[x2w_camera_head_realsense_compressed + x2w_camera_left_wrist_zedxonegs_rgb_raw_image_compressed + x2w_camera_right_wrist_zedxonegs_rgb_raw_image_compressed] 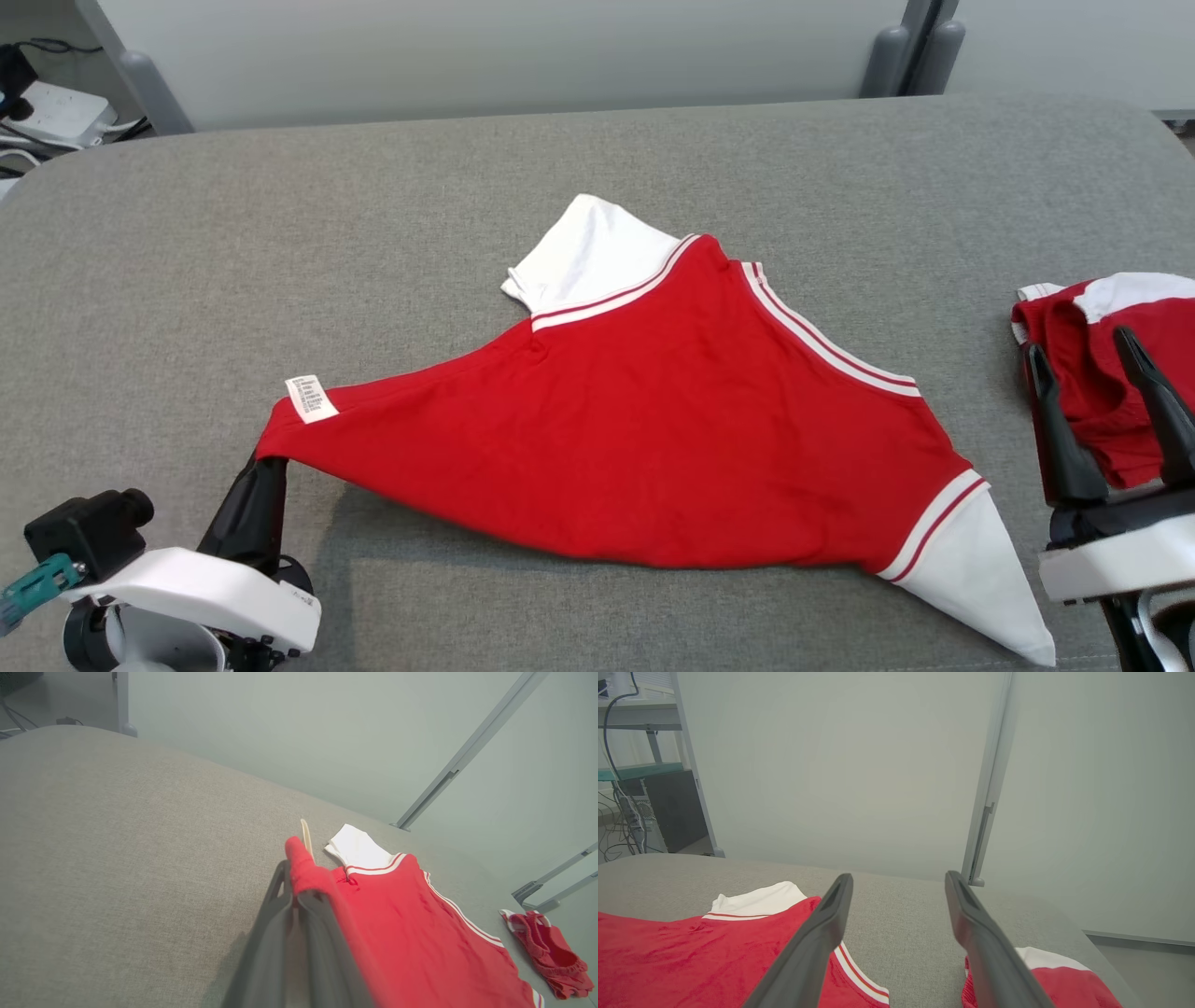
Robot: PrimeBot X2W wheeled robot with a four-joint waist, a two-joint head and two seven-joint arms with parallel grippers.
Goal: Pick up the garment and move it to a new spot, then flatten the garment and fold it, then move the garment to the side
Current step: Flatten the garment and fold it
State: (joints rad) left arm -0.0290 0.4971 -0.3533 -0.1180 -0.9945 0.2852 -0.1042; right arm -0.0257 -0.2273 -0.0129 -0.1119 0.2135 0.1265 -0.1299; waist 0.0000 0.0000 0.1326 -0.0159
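Matt cloth garment, rough woven tabletop, perhaps plastic fingers

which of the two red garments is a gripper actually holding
The large garment spread mid-table: the left gripper is shut on its corner by the white label. The small bunched garment lies free beside the open right gripper.

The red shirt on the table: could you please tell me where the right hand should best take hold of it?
Probably the white sleeve at its near right corner, approached from the right. It lies flat and tapers to a free point nearest the open right hand, opposite the corner that the left hand pinches, so a pull there should stretch the red shirt flat.
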